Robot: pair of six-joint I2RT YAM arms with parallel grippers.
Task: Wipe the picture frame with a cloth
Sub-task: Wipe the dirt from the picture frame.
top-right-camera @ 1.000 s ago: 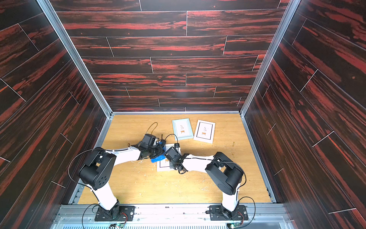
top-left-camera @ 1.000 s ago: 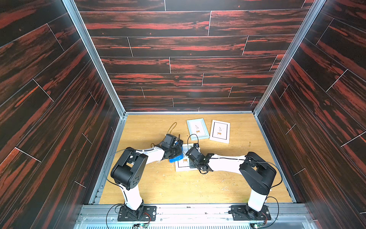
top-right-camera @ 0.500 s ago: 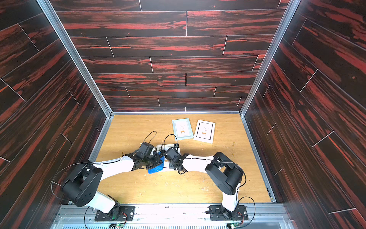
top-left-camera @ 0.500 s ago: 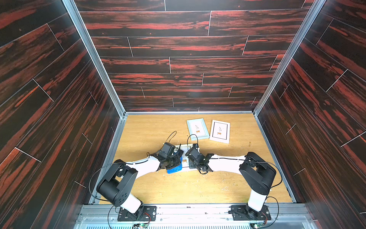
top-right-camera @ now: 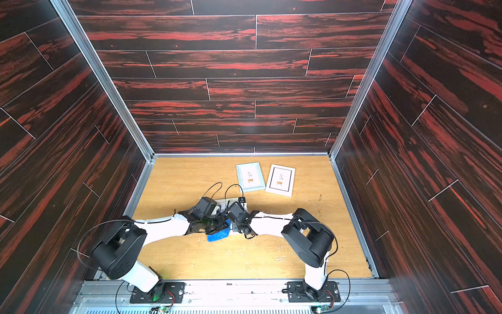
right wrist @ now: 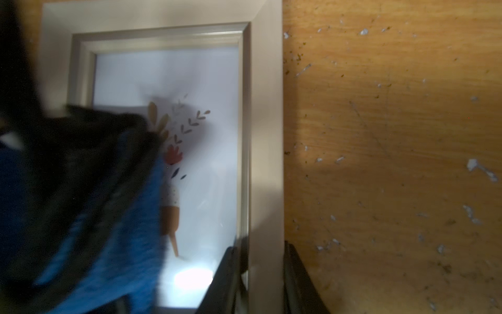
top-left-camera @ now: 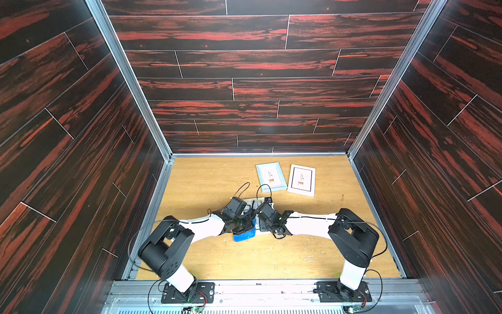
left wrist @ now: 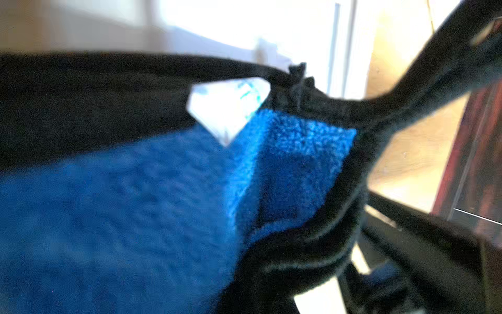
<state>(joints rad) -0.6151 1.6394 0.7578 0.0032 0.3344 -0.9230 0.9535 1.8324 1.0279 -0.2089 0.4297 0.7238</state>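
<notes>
The tabletop (top-left-camera: 206,179) is carrying 3 frames in both top views. The picture frame (top-left-camera: 252,201) is lying flat near the middle of the tabletop. The 2 arms are hiding most of it, and only its far end and part of its near end are showing.

The left claw (top-left-camera: 242,223) is pressing its jaws nearly together on the cloth (top-left-camera: 244,236), which is bunching under it. In the left wrist view the cloth (left wrist: 135,217) is filling most of the picture, blue pile with black trim and a small white label (left wrist: 225,108) at the seam.

In the top views a blue patch of the cloth (top-right-camera: 218,235) is showing on the side of the claw toward the front edge. In the right wrist view the cloth (right wrist: 122,244) is lying over part of the glass and overlapping the plant print.

The right claw (right wrist: 262,248) is standing at a narrow gap, straddling the beige side rail of the picture frame (right wrist: 266,136) and holding it. 1 finger (right wrist: 225,280) is sitting on the glass side and the other on the outer side, over the tabletop.

A pale blue frame (top-left-camera: 271,176) and a white frame (top-left-camera: 301,180) with a black inner line are lying side by side, not touching. They are sitting near the back edge, right of the middle, apart from both claws.
</notes>
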